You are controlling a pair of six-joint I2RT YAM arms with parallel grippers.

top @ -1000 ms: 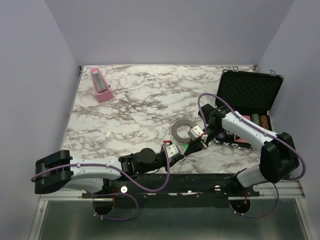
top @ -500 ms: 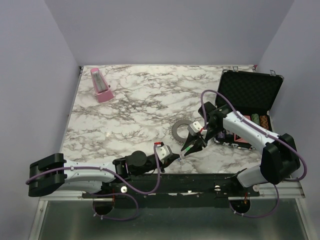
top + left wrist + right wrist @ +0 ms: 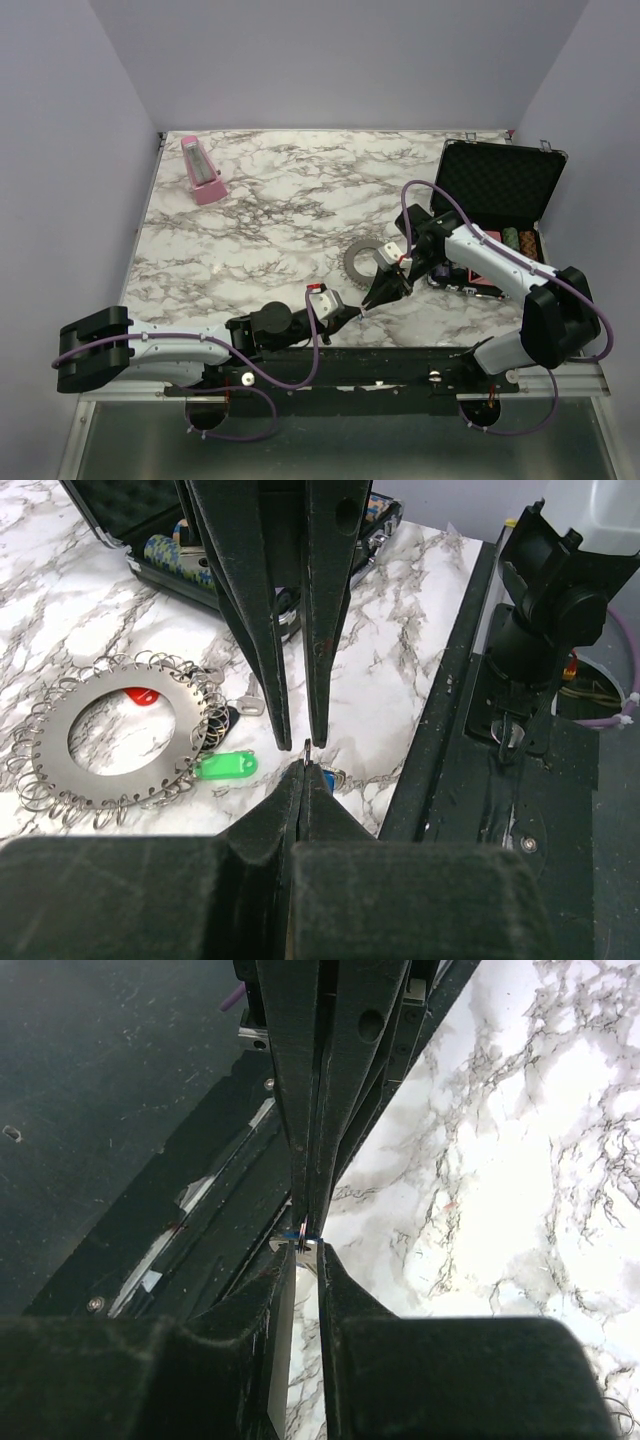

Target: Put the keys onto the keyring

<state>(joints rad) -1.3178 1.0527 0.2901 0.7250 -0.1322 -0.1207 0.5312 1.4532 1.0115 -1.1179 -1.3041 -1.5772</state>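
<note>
The keyring (image 3: 350, 262) lies flat on the marble; in the left wrist view (image 3: 55, 755) its rim is lined with small wire loops. A green key (image 3: 225, 766), a red key (image 3: 140, 695) inside the hole and a silver key (image 3: 250, 705) lie at it. My left gripper (image 3: 352, 312) (image 3: 305, 765) is shut on the thin metal ring of a blue key (image 3: 335, 780). My right gripper (image 3: 372, 298) (image 3: 307, 1252) points tip to tip at it, jaws a narrow gap apart, straddling that metal piece (image 3: 303, 1240).
An open black case (image 3: 495, 185) with stacked chips (image 3: 520, 240) stands at the right behind the right arm. A pink metronome (image 3: 202, 172) stands at the far left. The black mounting rail (image 3: 520, 780) and table edge run just beside the two grippers.
A second ago the left gripper was a little further right and the right gripper slightly lower. The left arm then drew back left, the right gripper moved slightly up and back, and both have barely moved since.
</note>
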